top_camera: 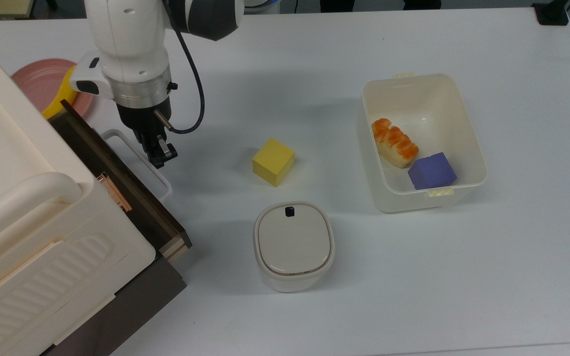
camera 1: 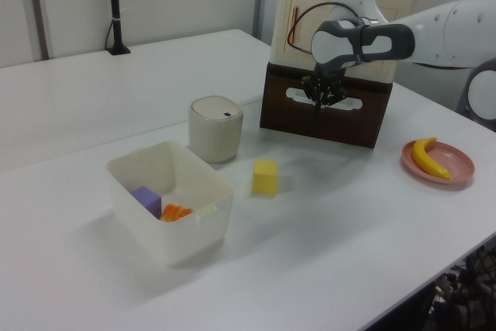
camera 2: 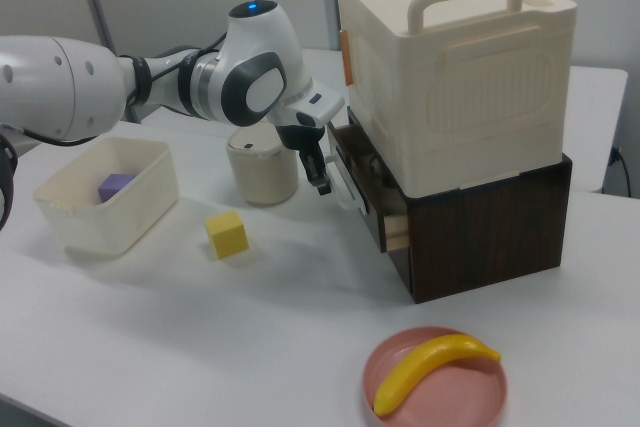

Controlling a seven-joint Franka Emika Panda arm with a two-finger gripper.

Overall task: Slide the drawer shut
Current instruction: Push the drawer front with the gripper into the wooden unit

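A plain white desk (top_camera: 413, 277) carries everything. In the left view, pale wall panels stand behind it and a black stand (camera 1: 116, 7) rises at its far left corner. No label or writing can be read on anything.

The drawer (top_camera: 117, 168) sits in the dark brown wooden base (camera 2: 480, 222) under the cream plastic ribbed cabinet (top_camera: 23, 217), at the top view's left. It is still partly open: a narrow strip of its light wood side shows at the corner in the top view and in the right view, and part of its inside shows. Its dark front panel carries a white loop handle (top_camera: 139, 160).

The tool (top_camera: 160, 155) hangs on the white arm (top_camera: 126, 44) just at the handle's outer edge, touching or nearly touching it; its black fingers look pressed together, holding nothing.

A copper-coloured clasp (top_camera: 113, 190) juts from the cabinet's edge. The arm covers part of a pink plate (top_camera: 42, 81) with a banana (camera 2: 432, 367) at the top view's far left.

Mid-desk lie a yellow cube (top_camera: 273, 161) and a cream lidded canister (top_camera: 293, 244) with a small black button on its lid. At the top view's right, an open cream plastic bin (top_camera: 468, 128) holds a purple cube (top_camera: 431, 170) and an orange-and-white toy food piece (top_camera: 394, 142).
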